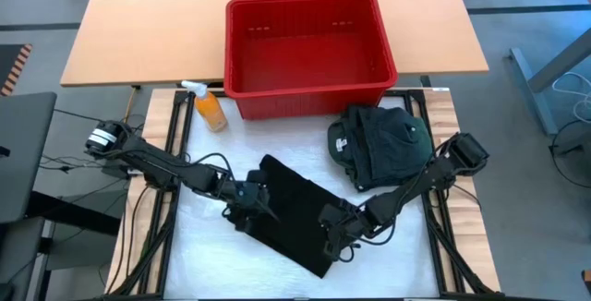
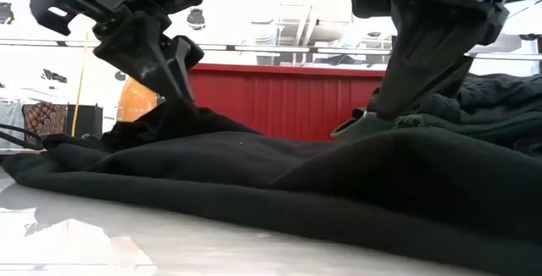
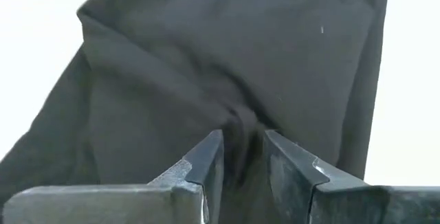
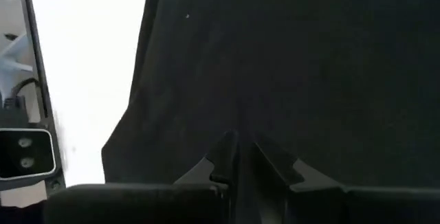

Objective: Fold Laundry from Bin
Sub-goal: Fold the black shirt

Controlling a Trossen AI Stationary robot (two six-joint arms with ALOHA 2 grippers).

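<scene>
Flat black cloth garment [image 1: 294, 210] lies spread on the white tabletop [image 1: 208, 255], running diagonally btw both arms, near the table's front. Left gripper [image 1: 254, 196] is down on the garment's left edge; in the wrist view its two fingers [image 3: 206, 159] pinch a raised fold of the black fabric [image 3: 234, 80], w/ cloth bunched up btw them. Low view shows that edge lifted into a small peak under the left gripper [image 2: 174, 73].

Right gripper [image 1: 334, 222] sits on the garment's right side, nearer the front; its fingers [image 4: 223, 155] are closed nearly together on the black cloth [image 4: 289, 59], a thin ridge of it caught btw them.

Large rectangular red plastic bin w/ ribbed walls [image 1: 309, 52] stands at the back of the work area, looks empty inside. Just in front of its right corner, a heap of dark green and charcoal laundry [image 1: 379, 144] w/ a small pale label, apart from the black piece. Small orange spray bottle [image 1: 208, 107] stands by the bin's front left corner.
</scene>
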